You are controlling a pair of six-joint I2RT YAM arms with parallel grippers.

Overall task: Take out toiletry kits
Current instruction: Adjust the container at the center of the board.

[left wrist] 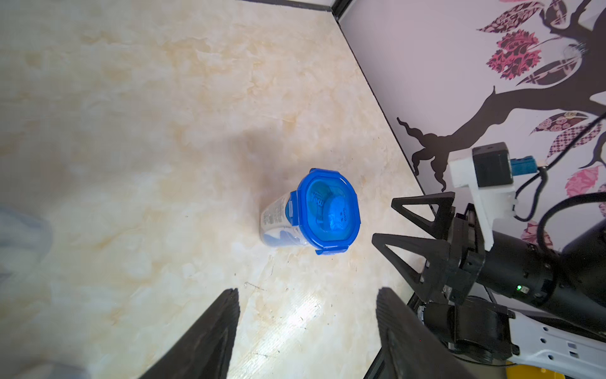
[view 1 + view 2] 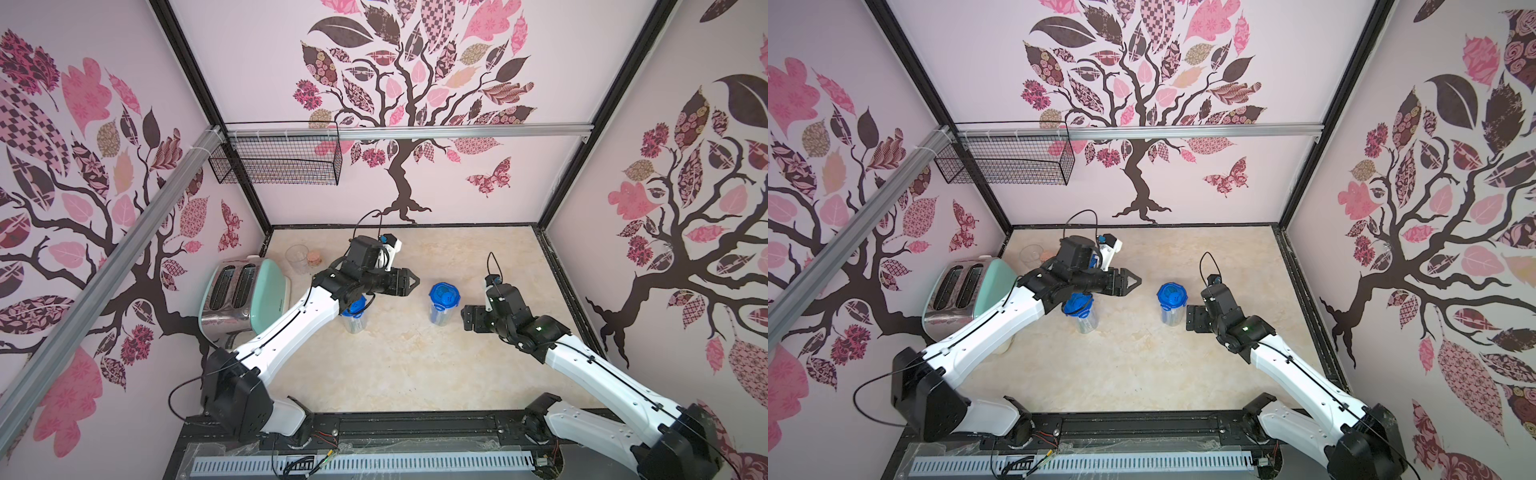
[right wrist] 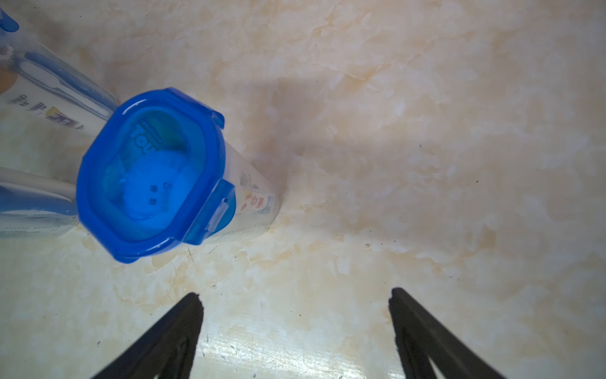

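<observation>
Standing upright mid-table, three blue-lidded canisters, two at the left and one at the right, hold the toiletry kits inside, while left claw and right claw both gape wide, empty.

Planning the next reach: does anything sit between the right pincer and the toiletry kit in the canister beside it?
Yes: the blue lid is closed on the clear canister, shutting the toiletry kit inside. Only bare table separates the open right pincer from the canister.
</observation>
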